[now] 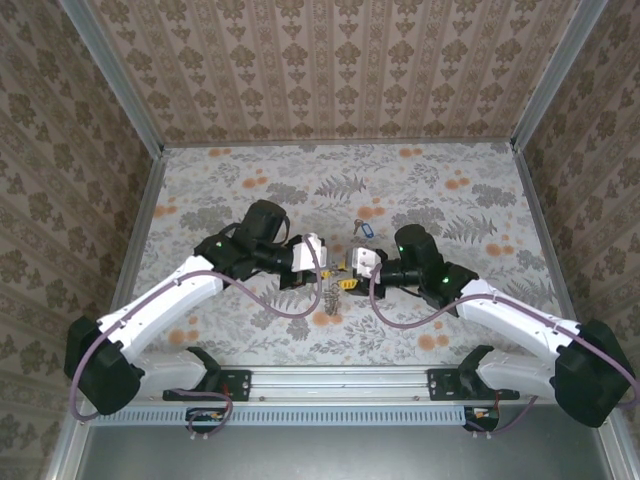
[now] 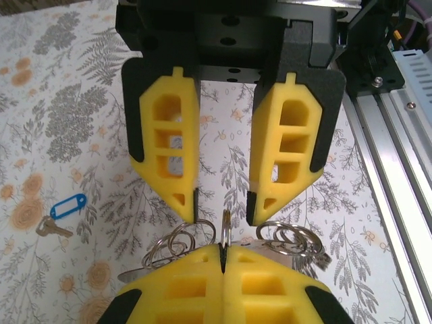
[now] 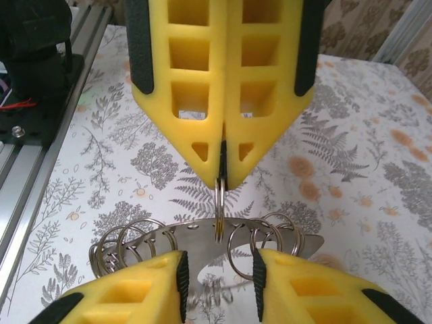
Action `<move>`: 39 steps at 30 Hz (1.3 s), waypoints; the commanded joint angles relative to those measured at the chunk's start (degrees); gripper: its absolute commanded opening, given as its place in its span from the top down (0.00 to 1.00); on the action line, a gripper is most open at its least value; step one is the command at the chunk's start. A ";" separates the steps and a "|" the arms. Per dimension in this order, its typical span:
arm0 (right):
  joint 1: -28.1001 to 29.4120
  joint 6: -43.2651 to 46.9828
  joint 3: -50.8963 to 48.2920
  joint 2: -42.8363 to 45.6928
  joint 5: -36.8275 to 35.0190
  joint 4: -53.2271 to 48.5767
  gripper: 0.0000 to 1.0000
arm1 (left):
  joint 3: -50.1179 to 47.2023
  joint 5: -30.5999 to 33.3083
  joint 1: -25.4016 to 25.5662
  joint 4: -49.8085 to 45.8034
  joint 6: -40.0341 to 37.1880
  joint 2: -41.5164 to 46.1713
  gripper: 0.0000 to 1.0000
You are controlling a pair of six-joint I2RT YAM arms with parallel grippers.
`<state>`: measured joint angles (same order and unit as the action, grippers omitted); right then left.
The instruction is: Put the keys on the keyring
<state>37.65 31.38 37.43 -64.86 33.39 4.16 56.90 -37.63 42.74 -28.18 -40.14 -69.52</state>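
The keys [image 1: 362, 229] lie on the floral table behind both grippers: a blue tag [image 2: 67, 206] with a small metal key [image 2: 50, 228], untouched. My left gripper [image 2: 223, 251] is shut on the keyring [image 3: 218, 209], a thin split ring seen edge-on. That ring hangs through a curved metal plate [image 3: 202, 236] carrying several other rings. My left gripper [image 3: 223, 177] faces my right gripper [image 3: 218, 273] tip to tip. The right gripper [image 2: 223, 209] is open, its fingertips [image 2: 194, 206] standing either side of the held ring without pinching it. Both meet at the table's middle [image 1: 340, 275].
An aluminium rail [image 2: 398, 155] runs along the near edge beside the arm bases [image 1: 230, 385]. Patterned walls [image 1: 330, 70] close in the table on three sides. Several loose split rings [image 2: 290, 237] dangle from the plate on either side of the held one.
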 commanded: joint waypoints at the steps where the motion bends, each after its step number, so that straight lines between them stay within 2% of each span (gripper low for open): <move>1: 0.74 0.11 1.69 -0.57 -0.17 0.03 0.69 | 1.97 -0.99 0.41 -1.99 0.03 -0.83 1.00; 10: 1.09 -2.20 1.15 -0.79 0.29 2.38 0.72 | 2.93 0.36 1.12 -4.19 -1.52 -2.02 1.00; 12: 1.13 -2.58 1.15 -0.96 0.63 2.90 0.74 | 3.62 3.07 1.73 -5.78 -2.60 -2.76 1.00; 17: 1.34 -3.20 1.33 -2.08 1.35 3.38 0.76 | 3.58 1.97 1.80 -4.23 -1.55 -2.69 1.00; 22: 1.55 -3.33 1.27 -2.56 1.19 3.64 1.00 | 3.13 1.33 1.35 -3.71 -1.15 -2.30 1.00; 25: 1.42 -3.47 0.66 -1.95 0.89 4.45 1.00 | 2.21 1.15 0.36 -2.64 -0.15 -1.30 1.00; 28: 1.16 -5.84 -1.56 -0.92 1.04 9.63 1.00 | -0.71 -2.84 -1.22 0.91 1.28 0.52 0.78; 30: 0.78 -8.96 -3.82 -0.29 1.11 16.04 1.00 | -2.96 -3.93 -2.00 3.58 2.47 1.35 0.72; 33: 0.58 -11.58 -5.52 -0.27 2.12 21.43 1.00 | -4.34 -5.71 -2.59 5.63 3.48 1.33 0.69; 39: 0.58 -11.78 -5.79 -0.44 3.81 22.52 1.00 | -4.40 -6.18 -2.99 6.53 3.74 -0.17 0.70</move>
<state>38.50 21.34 31.99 -66.46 34.87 21.34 52.86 -41.17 40.36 -23.51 -37.45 -68.95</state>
